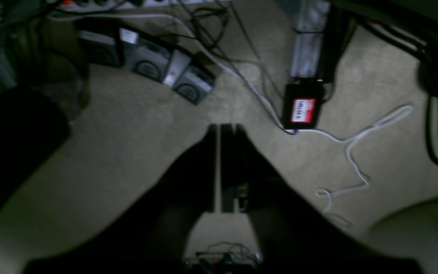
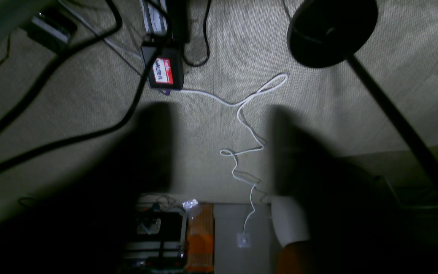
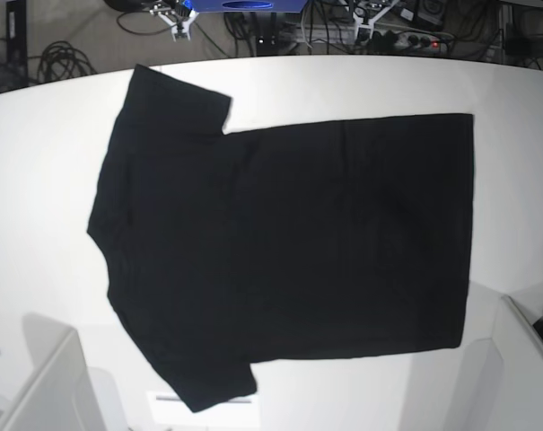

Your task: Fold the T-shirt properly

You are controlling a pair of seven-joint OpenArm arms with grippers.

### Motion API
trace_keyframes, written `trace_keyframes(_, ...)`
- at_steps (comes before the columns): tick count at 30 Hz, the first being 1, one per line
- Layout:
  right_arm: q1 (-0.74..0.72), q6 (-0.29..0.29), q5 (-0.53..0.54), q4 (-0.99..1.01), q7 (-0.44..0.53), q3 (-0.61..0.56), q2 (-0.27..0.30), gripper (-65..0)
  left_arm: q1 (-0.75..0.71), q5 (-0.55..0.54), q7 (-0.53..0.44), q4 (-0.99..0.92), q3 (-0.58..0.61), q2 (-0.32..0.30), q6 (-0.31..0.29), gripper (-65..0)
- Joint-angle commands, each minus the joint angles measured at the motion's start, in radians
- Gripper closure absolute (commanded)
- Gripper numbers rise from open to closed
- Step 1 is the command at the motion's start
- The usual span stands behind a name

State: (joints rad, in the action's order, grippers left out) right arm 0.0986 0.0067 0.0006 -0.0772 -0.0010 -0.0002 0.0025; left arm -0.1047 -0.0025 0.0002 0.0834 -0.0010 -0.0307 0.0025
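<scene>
In the left wrist view the left gripper (image 1: 226, 131) hangs above carpet, jaws closed on nothing, a red-labelled black box (image 1: 302, 106) just beyond. In the right wrist view the right gripper (image 2: 219, 148) holds its jaws apart and empty (a white cable (image 2: 242, 114) runs between). In the base view the T-shirt (image 3: 289, 242) lies flat, plain side up, mid-bench (image 3: 38, 180).
</scene>
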Motion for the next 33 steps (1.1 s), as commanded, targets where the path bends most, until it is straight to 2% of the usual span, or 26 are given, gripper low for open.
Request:
trace_keyframes(1,-0.003,-0.007,0.003,-0.003,0.005,0.001,0.004,-12.9,-0.005,-0.003,0.001,0.000,-0.001,0.002,0.004,-9.5)
trace_keyframes(2,-0.001,-0.007,0.005,-0.002,0.005,0.002,0.004,-0.2,-0.005,-0.003,0.001,0.000,-0.001,0.002,0.004,-16.1)
trace_keyframes(4,-0.001,-0.007,0.005,-0.002,0.005,-0.001,0.004,0.0,-0.005,-0.003,0.001,0.000,-0.001,0.002,0.003,-29.8)
trace_keyframes(6,-0.001,-0.007,0.005,-0.002,0.003,-0.001,0.004,0.0,-0.005,-0.003,-0.001,0.000,-0.001,0.002,0.003,-40.3)
trace_keyframes(8,-0.001,-0.007,0.005,-0.002,0.003,-0.001,0.004,0.0,-0.005,-0.003,-0.001,0.000,-0.001,0.002,0.003,-42.9)
trace_keyframes(10,0.000,-0.007,0.005,-0.002,0.005,-0.001,0.004,0.0,-0.005,-0.003,-0.001,0.000,-0.001,0.002,0.003,-41.0)
trace_keyframes(12,0.011,-0.007,0.005,-0.002,0.008,-0.002,0.004,0.0,-0.007,-0.003,-0.001,0.000,-0.001,0.002,0.003,-35.2)
trace_keyframes(14,0.016,-0.007,0.005,-0.002,0.008,-0.002,0.004,0.0,-0.008,-0.004,-0.001,0.000,-0.001,0.002,0.003,-23.9)
trace_keyframes(17,0.020,-0.007,0.003,-0.002,0.008,-0.002,0.006,0.0,-0.011,-0.004,-0.001,0.000,-0.001,0.002,0.003,0.0)
trace_keyframes(33,0.022,-0.007,0.003,-0.002,0.008,-0.004,0.006,0.0,-0.014,-0.004,-0.001,0.000,-0.001,0.002,0.003,0.0)
